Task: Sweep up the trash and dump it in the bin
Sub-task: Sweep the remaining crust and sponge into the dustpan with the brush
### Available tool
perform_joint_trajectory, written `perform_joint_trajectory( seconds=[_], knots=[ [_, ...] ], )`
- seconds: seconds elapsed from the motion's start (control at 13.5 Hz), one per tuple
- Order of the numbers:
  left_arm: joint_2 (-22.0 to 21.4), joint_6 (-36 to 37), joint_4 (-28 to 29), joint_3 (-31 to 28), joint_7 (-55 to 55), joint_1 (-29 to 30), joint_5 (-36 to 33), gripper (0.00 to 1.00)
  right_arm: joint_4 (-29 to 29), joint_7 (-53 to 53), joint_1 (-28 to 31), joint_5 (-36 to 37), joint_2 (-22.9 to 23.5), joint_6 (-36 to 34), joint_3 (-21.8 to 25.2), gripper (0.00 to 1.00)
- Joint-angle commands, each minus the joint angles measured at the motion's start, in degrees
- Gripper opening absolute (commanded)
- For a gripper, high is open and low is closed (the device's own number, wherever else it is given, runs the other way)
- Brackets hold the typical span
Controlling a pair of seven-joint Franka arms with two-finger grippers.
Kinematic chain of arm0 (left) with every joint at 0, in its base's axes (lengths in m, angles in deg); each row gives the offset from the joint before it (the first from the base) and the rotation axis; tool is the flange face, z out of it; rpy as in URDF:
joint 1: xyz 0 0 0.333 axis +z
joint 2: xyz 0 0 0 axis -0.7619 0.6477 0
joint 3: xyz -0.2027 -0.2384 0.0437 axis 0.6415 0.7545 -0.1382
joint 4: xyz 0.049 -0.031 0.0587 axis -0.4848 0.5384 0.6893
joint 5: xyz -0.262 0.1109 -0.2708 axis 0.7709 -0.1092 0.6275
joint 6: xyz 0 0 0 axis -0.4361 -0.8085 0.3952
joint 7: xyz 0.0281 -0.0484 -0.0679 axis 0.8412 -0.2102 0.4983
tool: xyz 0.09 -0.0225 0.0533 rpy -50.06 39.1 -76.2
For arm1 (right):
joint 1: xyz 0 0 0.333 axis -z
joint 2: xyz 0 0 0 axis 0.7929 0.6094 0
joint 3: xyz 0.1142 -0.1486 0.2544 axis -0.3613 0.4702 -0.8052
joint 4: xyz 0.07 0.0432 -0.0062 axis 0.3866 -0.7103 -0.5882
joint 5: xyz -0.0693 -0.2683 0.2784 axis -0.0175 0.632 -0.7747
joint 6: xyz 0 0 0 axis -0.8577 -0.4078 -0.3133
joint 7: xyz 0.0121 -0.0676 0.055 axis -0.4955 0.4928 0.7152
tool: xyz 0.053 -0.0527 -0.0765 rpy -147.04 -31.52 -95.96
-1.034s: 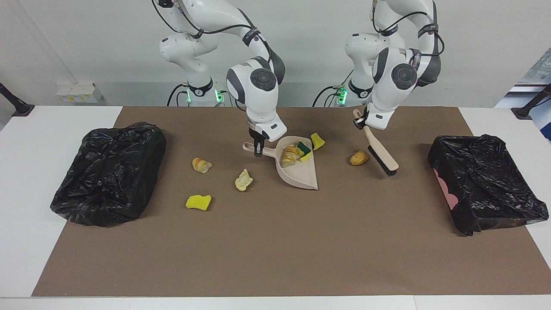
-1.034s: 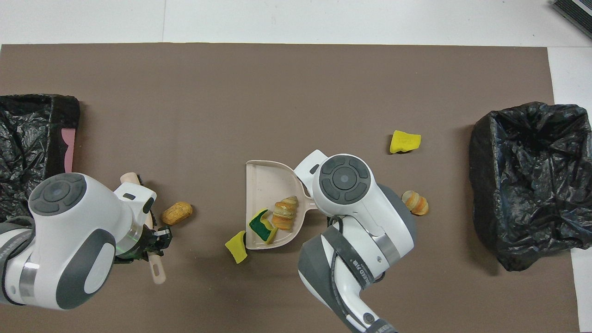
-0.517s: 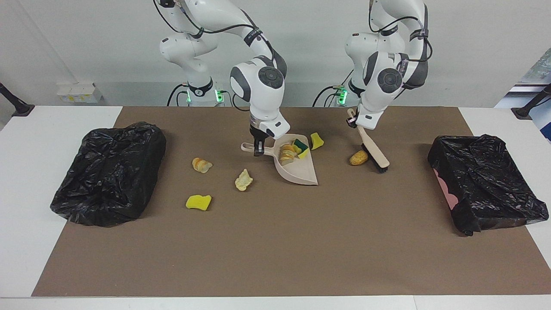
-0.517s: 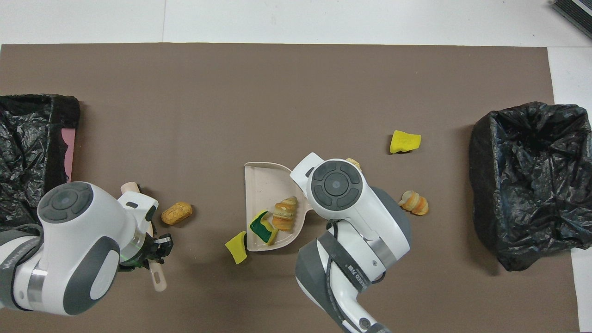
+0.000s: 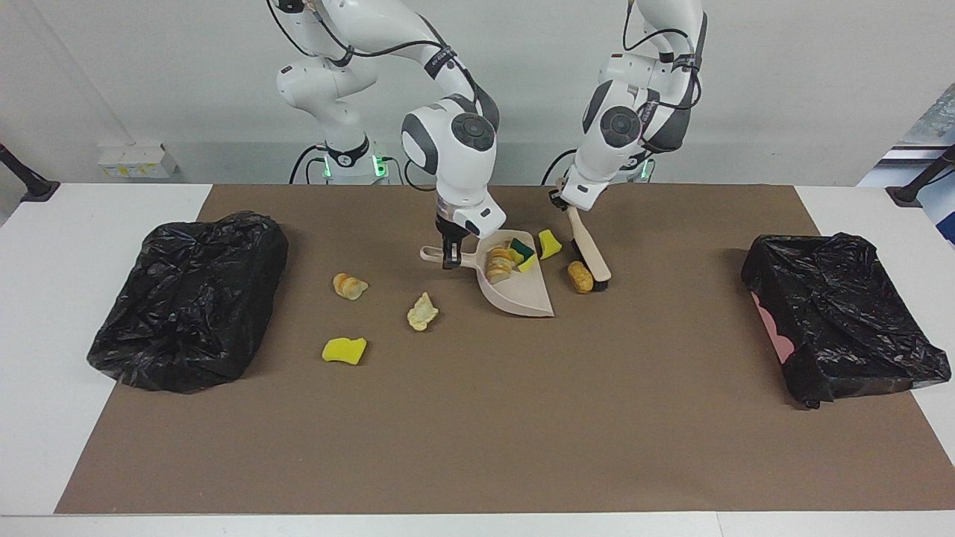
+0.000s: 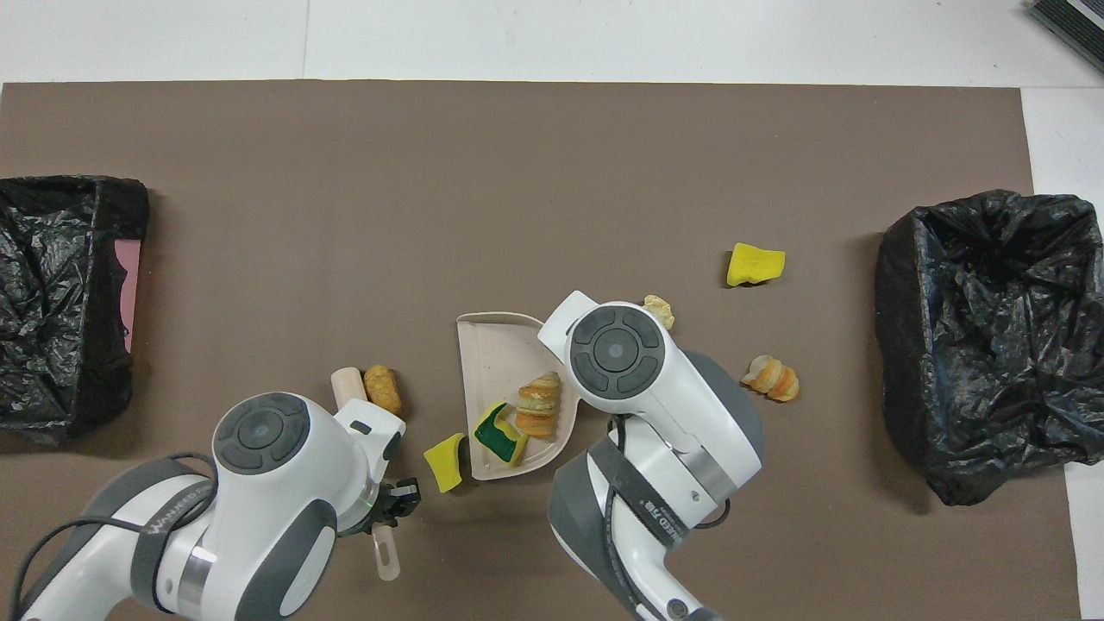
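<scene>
My right gripper [image 5: 450, 257] is shut on the handle of the beige dustpan [image 5: 522, 294], which rests on the mat. In the pan lie a bread chunk [image 6: 539, 405] and a green-yellow sponge [image 6: 498, 431]. My left gripper [image 5: 561, 198] is shut on the brush [image 5: 589, 253] handle. The bristles are down against a tan bread roll [image 5: 580, 277] close to the pan, toward the left arm's end. A yellow sponge piece [image 5: 550, 243] lies beside the pan's rim. Other trash lies toward the right arm's end: a croissant piece [image 5: 349, 286], a pale chunk [image 5: 422, 312] and a yellow sponge [image 5: 344, 350].
A bin lined with a black bag [image 5: 190, 298] stands at the right arm's end of the brown mat. Another black-bagged bin [image 5: 843, 321] stands at the left arm's end. White tabletop [image 5: 45, 313] borders the mat.
My left arm swung the brush toward the dustpan and pushed the bread roll along with it, up close to the pan. The dustpan turned slightly in the right gripper.
</scene>
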Motion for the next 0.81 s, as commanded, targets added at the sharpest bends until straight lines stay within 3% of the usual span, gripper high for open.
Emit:
perform_joint_trajectory(
  seconds=[0.0, 0.44, 0.74],
  knots=[
    [1.2, -5.1, 0.1, -0.9, -0.8, -4.6, 3.6, 0.0, -0.2, -1.8, 0.0, 0.7, 0.4, 0.6, -0.2, 0.0],
    [6.6, -6.0, -8.7, -0.8, -0.1, -8.2, 4.5, 0.0, 2.0, -2.0, 2.2, 0.3, 1.8, 0.8, -0.2, 0.0],
    [7.1, -5.1, -11.6, -1.2, -0.2, -7.3, 4.4, 0.0, 2.1, -2.2, 3.4, -1.9, 1.7, 0.8, -0.2, 0.0]
  ],
)
